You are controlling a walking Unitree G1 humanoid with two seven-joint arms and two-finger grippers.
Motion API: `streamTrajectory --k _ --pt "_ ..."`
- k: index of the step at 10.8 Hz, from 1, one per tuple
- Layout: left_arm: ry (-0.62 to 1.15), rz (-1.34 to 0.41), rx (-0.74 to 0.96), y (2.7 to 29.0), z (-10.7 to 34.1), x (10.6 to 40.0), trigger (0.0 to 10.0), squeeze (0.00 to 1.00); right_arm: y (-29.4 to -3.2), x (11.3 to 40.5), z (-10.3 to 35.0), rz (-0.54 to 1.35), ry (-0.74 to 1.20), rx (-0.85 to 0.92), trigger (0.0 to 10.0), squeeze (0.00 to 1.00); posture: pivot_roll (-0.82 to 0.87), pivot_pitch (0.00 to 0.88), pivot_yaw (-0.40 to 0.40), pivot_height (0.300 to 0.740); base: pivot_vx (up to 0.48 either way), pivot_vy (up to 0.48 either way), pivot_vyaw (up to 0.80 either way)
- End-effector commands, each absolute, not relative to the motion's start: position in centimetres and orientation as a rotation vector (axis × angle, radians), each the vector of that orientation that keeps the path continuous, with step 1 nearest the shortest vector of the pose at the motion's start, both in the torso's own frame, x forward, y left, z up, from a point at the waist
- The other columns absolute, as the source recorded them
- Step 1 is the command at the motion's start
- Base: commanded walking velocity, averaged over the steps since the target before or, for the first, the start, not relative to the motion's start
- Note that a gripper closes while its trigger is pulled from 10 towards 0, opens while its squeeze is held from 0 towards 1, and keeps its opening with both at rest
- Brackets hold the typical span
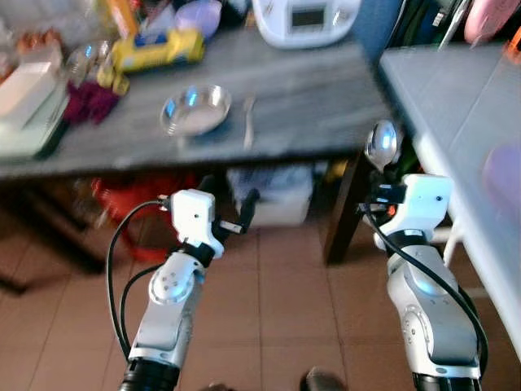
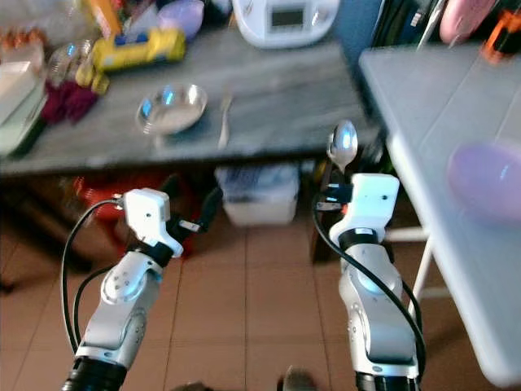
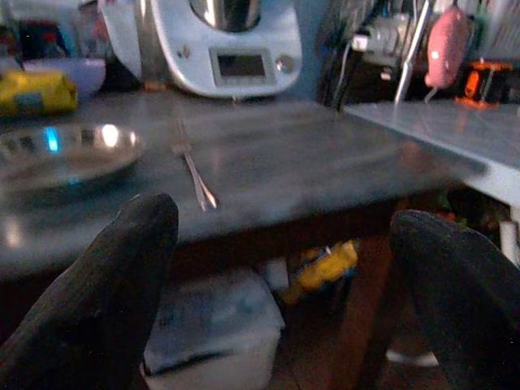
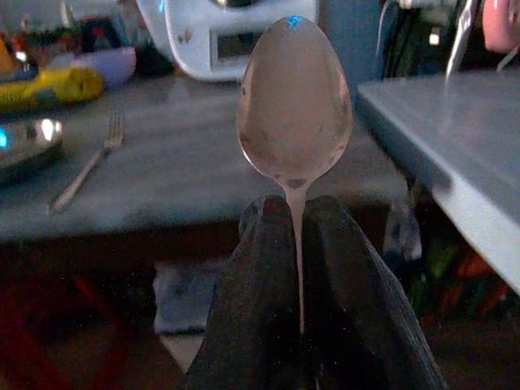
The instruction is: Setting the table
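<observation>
Spoon (image 4: pixel 294 110) first: your right gripper (image 4: pixel 296 223) has its two fingers pressed together on the handle, so the bowl points forward beyond the fingertips, short of the grey table's (image 1: pixel 326 98) near edge. Your left gripper (image 1: pixel 244 210) is empty, fingers spread wide, held low in front of the same edge.

On the tabletop the metal plate (image 1: pixel 195 110) sits at about 9 to 10 o'clock from the spoon, and the fork (image 1: pixel 249 122) lies just beside the plate at its 3 o'clock, handle toward you. A white kitchen appliance (image 1: pixel 305 18) stands at the far edge, at 12 o'clock from the fork.

By my reading, the step in hand is carrying the spoon to this place setting. To do it well, you should:

- step closer before reaching, since the arms look short of the table;
- keep the spoon about level as you lower it, so it does not drop or bounce;
- aim for the bare tabletop near the fork, parallel to it, without nudging fork or plate;
- release only when the bowl rests on the tabletop.

Watch the white table (image 1: pixel 456 122) at your 2 o'clock as the right elbow swings.
</observation>
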State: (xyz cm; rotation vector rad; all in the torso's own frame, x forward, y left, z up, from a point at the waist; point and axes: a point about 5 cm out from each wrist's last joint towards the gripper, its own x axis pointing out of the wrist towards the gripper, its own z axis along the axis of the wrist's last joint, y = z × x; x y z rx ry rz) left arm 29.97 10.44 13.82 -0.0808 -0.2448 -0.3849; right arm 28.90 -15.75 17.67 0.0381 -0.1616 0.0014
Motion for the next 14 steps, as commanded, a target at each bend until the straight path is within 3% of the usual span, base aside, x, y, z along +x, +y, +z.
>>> streamTrajectory --k 1,9,14 --pt "-0.237 -0.359 -0.060 11.5 13.6 29.9 10.0 0.00 -14.8 28.9 17.9 0.025 -0.174 0.052 10.0 0.00 -0.10 0.180 0.082 0.740 0.480 0.000 0.44" --pt "-0.231 -0.369 -0.053 11.6 13.4 29.8 10.0 0.00 -15.0 28.9 17.6 0.011 -0.169 0.070 10.0 0.00 -0.10 0.176 0.083 0.740 0.480 0.000 0.05" --pt "-0.231 -0.316 0.040 14.9 12.7 27.2 10.0 0.00 -14.4 28.7 17.3 0.010 -0.162 0.105 10.0 0.00 -0.08 0.180 0.091 0.740 0.000 0.000 0.00"
